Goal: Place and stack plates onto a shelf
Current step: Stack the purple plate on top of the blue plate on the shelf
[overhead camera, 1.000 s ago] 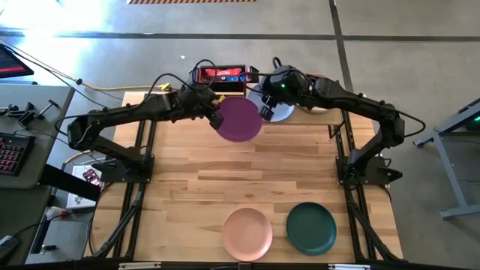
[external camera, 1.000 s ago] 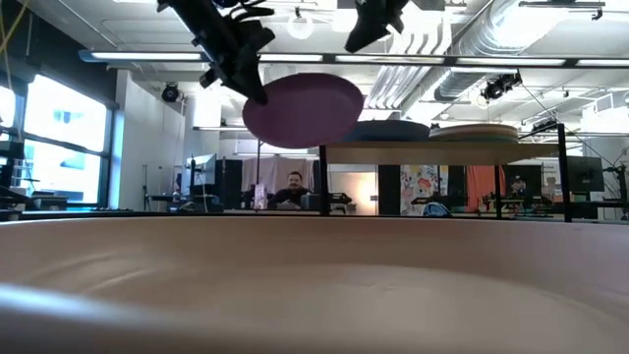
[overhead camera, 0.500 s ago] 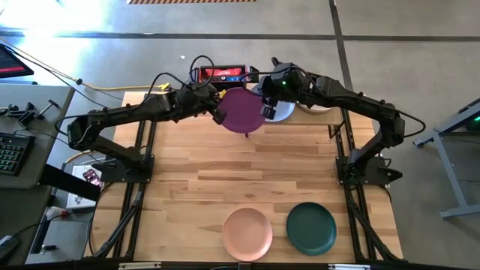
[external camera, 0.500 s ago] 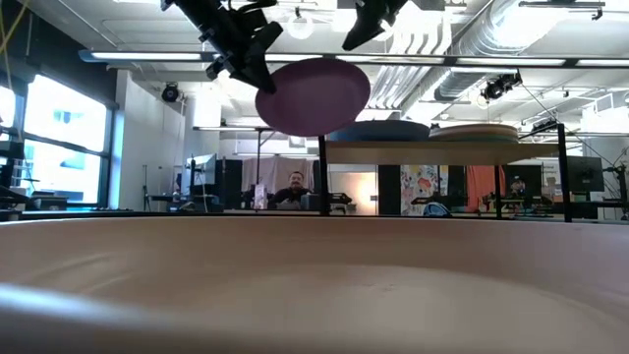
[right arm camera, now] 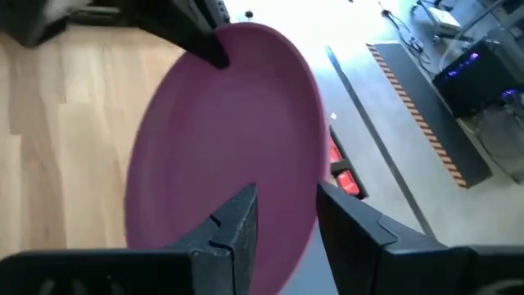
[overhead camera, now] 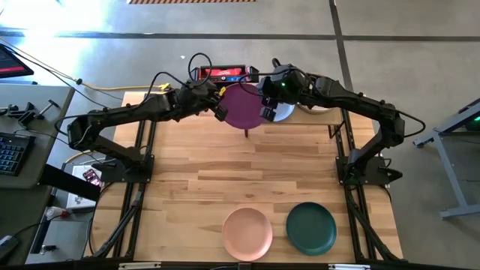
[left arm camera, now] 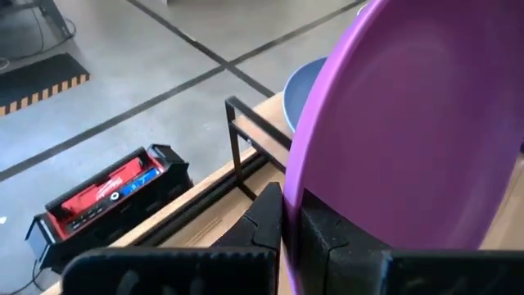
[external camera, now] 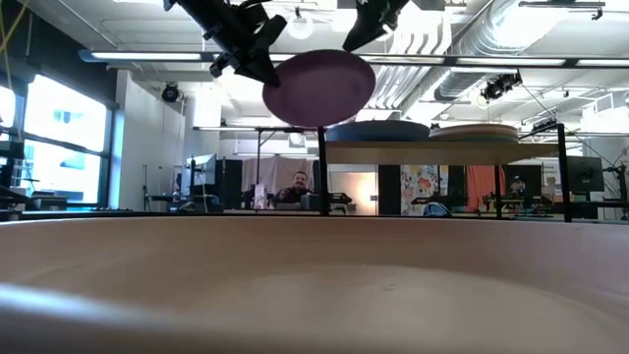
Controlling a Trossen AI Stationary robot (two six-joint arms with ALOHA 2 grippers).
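1. Purple plate (overhead camera: pixel 241 107) hangs tilted in the air just short of the shelf (external camera: pixel 442 147), its rim pinched by the closed fingers of the left gripper (overhead camera: pixel 219 112).
2. Beyond it, the right gripper (overhead camera: pixel 267 112) faces the plate's far edge, fingers apart, holding nothing.
3. Farthest, a blue plate (external camera: pixel 378 130) already lies on the shelf.

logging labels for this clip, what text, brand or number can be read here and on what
None can be read.
Red-and-black box: a pale and blue label on its lid, too blurred to read.
Purple plate, blue plate: no markings.
Wall posters behind the shelf: too small to read.
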